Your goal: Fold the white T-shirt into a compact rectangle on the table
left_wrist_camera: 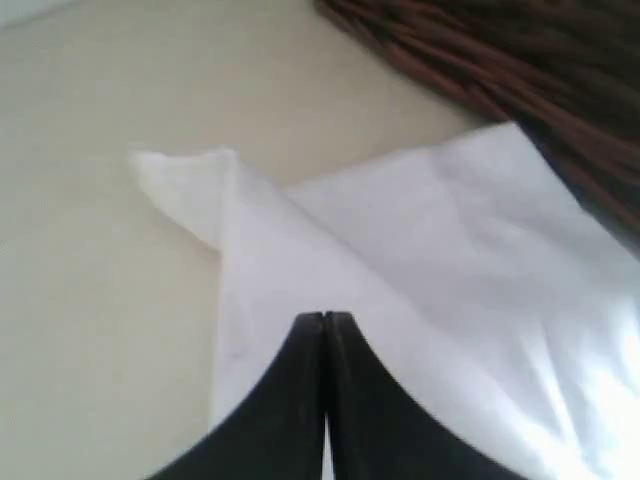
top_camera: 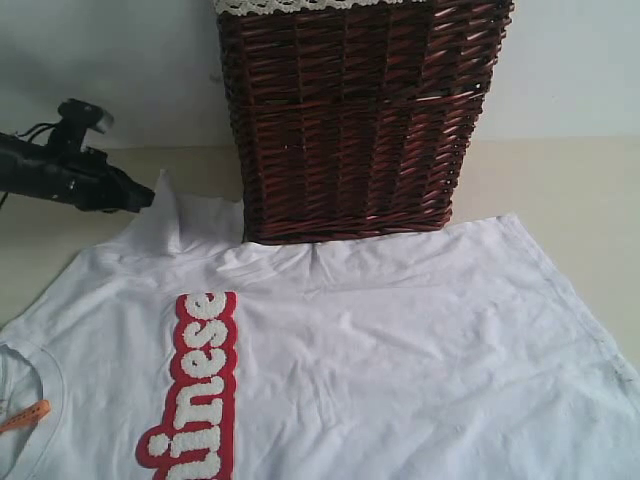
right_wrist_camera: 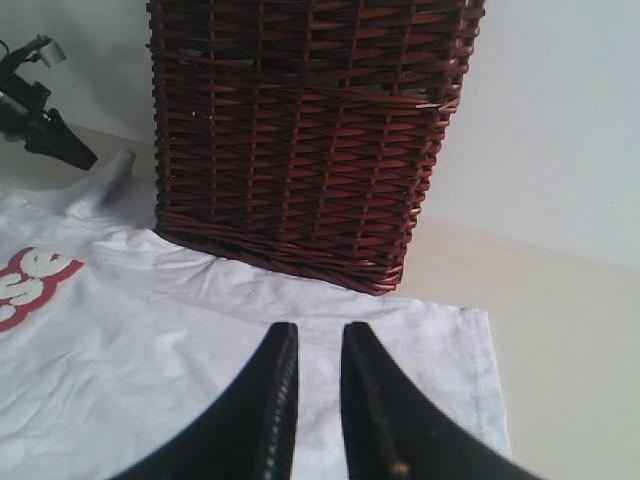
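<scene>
Cloth of the white T-shirt [top_camera: 400, 340] lies unfolded on the tabletop [top_camera: 560, 180], six o'clock from the basket [top_camera: 350, 120]; left pincer [left_wrist_camera: 323, 322] pressed together by its ten-o'clock sleeve [top_camera: 165, 215], right pincer [right_wrist_camera: 318, 345] slightly spread (empty) near the hem [right_wrist_camera: 492, 380], probably readying a fold.

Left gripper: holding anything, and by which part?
Probably the white T-shirt, by its raised sleeve; the left gripper is shut there, but the pinch is hidden.

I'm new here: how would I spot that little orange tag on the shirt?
Find the dark wicker basket at the back of the table; the white T-shirt lies spread in front of it. At the shirt's collar, by the exterior view's lower left edge, sits the orange tag, the only orange thing amid white cloth and red-edged letters.
</scene>
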You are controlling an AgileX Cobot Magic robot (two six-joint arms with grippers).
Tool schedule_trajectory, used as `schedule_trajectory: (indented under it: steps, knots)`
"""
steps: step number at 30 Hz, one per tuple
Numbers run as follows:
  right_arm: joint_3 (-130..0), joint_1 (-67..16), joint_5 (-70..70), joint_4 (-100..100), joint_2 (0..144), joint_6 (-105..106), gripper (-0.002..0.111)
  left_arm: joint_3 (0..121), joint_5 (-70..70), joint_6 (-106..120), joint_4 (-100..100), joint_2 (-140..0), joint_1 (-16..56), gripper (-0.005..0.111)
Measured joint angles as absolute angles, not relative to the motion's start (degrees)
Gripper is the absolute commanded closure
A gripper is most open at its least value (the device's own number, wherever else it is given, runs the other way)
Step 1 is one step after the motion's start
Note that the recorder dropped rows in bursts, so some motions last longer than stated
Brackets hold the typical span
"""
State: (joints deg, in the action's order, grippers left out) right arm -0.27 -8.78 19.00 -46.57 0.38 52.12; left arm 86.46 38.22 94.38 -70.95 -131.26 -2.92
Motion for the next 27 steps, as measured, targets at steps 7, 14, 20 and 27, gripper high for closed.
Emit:
schedule_trajectory:
  steps: [7,14,20,27]
  knots:
    - [-0.3,-8.8,19.0,-46.6,0.4,52.1,0.091,86.5,46.0,94.0,-67.9,-132.3,-2.9,0.107]
    - [-0.3,-8.8,19.0,-46.6,0.4,52.1,0.091,86.3,43.5,88.9,-62.2,-132.9,-2.9,0.107]
    - [-0.3,-8.8,19.0,-46.6,0.4,52.1,0.091,84.2,38.1,84.4,-58.0,-132.1,-2.8,0.107]
    - [-0.3,-8.8,19.0,-46.6,0.4,52.1,0.091,81.4,35.4,81.1,-55.7,-130.5,-2.7,0.107]
